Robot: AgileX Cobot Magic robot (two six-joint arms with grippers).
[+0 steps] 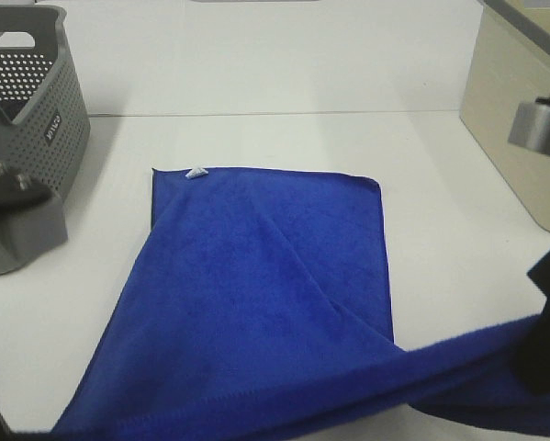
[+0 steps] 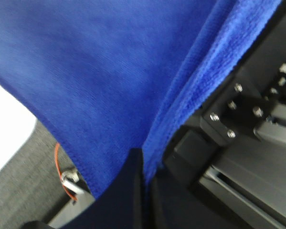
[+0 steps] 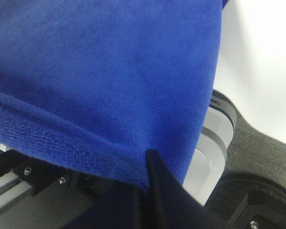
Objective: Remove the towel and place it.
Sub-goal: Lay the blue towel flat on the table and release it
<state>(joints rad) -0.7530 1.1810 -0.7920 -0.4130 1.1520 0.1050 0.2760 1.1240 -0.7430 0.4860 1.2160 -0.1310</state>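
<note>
Both arms are gripping the towel [image 1: 275,276] by its near edge. The left jaws are clamping the near-left corner and the right jaws the near-right corner, with blue pile pinched tight in both wrist views. The far half is lying flat on the surface [image 1: 284,138], with the white tag [image 1: 195,173] at the far-left corner. The near edge is hanging lifted, stretched between the arms, with a diagonal crease running across the cloth. The grey basket [image 1: 36,101] is sitting far left and the beige bin [image 1: 518,138] far right, both apart from the towel.

Judging from this, the arms are probably laying the towel out flat. To do it well:
- hold both corners level
- pull gently toward the near side and apart so the crease is coming out
- lower both ends together
- only part the jaws once the edge is resting on the surface, else the corner is likely folding under
</note>
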